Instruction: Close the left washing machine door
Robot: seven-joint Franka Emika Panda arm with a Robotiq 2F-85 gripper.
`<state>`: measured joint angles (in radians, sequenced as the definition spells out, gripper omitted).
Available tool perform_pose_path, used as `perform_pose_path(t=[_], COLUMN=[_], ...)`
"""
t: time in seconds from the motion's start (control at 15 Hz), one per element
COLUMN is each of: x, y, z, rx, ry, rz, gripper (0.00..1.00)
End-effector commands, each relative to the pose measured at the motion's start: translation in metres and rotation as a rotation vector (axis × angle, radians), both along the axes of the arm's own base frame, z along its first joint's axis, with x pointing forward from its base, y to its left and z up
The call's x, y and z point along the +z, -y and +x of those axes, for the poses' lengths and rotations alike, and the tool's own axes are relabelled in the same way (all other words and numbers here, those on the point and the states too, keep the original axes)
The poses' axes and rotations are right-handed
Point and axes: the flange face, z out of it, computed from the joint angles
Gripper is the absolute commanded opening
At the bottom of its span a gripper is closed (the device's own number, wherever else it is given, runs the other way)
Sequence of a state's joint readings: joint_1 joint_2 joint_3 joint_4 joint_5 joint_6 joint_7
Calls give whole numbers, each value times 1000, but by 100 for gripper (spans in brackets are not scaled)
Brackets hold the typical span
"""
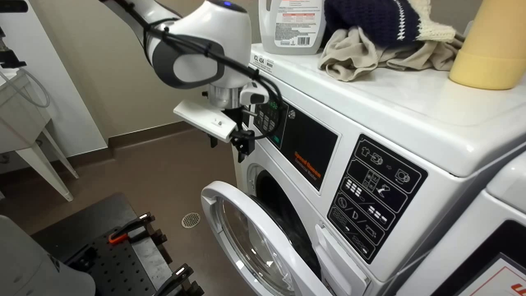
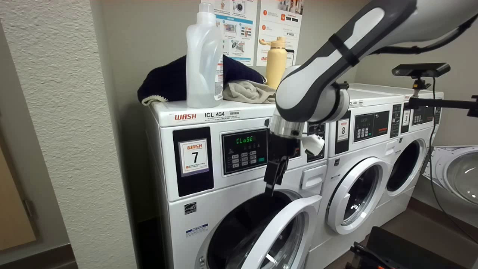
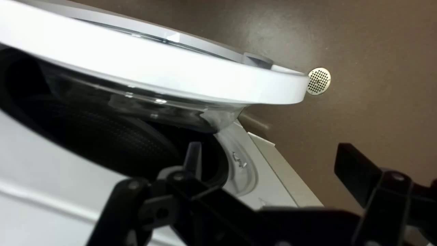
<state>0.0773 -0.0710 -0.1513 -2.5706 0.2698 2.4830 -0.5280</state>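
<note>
The left washing machine (image 1: 415,111) is the white front-loader, marked 7 in an exterior view (image 2: 186,248); its display reads CLOSE. Its door (image 1: 263,218), a round white and silver rim with clear glass, stands wide open, swung out from the dark drum opening. The door also shows in an exterior view (image 2: 274,228) and across the top of the wrist view (image 3: 170,71). My gripper (image 1: 227,149) is open and empty. It points down above the door, in front of the control panel, apart from the door; it also shows in an exterior view (image 2: 274,183) and the wrist view (image 3: 271,155).
A detergent bottle (image 2: 203,67), cloths (image 1: 353,53) and a yellow bottle (image 1: 489,49) stand on the washer. A neighbouring washer (image 2: 340,164) has its door (image 2: 338,216) ajar. A black base plate with clamps (image 1: 119,263) lies near the door. A sink (image 1: 24,115) stands behind.
</note>
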Motion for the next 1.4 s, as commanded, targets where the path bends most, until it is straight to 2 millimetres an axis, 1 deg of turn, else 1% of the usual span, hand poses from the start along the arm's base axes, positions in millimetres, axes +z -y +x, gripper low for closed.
perform_pose_path(t=[0.0, 0.07, 0.13, 0.33, 0.47, 0.67, 0.8, 1.07, 1.33], x=[-54, -65, -71, -78, -84, -98, -111, -140, -163], y=[-28, -35, -41, -53, -55, -52, -50, -36, -17], z=[1, 1, 0, -1, -1, -4, -7, -22, -35], rx=[-14, -23, -37, -55, -58, -67, -84, -161, -239], ry=[-44, -64, -85, -133, -166, -228, -286, -404, -471], rz=[68, 86, 99, 122, 135, 174, 209, 255, 259], gripper=[100, 100, 100, 100, 100, 100, 100, 100, 100])
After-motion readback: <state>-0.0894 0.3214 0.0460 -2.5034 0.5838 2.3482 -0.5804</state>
